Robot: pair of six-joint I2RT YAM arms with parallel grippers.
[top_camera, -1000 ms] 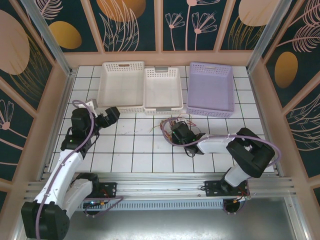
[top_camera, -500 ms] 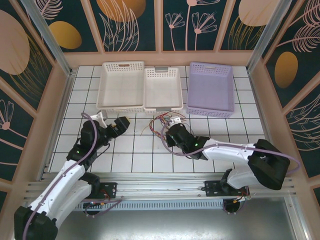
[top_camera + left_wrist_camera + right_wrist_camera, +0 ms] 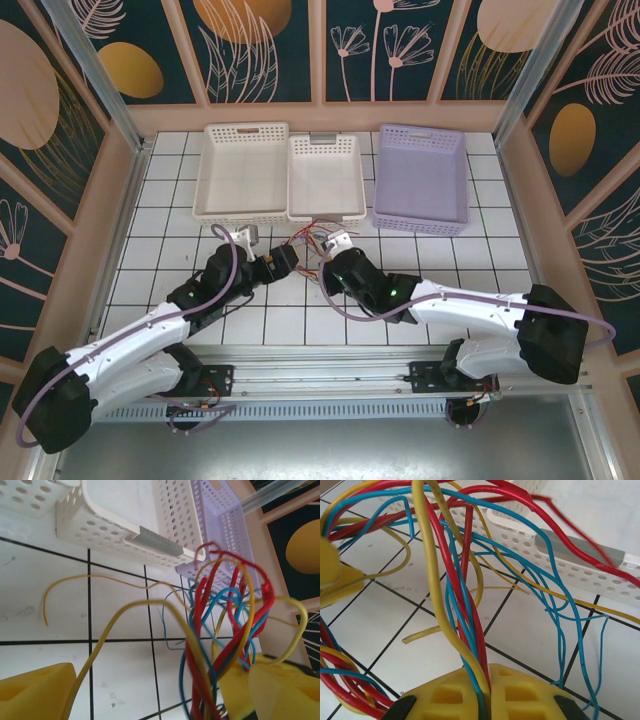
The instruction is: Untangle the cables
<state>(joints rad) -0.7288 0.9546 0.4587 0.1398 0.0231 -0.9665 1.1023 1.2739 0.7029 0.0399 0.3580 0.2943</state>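
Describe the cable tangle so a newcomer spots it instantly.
On the tiled table, find the middle basket at the far side. Just in front, between the left hand and right hand, sits the cable tangle: thin red, blue and yellow strands, unlike the thick purple arm cables.

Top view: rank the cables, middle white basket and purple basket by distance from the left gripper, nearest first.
1. cables: just to the right of the left gripper, at its fingertips.
2. middle white basket: behind the gripper, slightly to the right.
3. purple basket: at the back, well off to the right.
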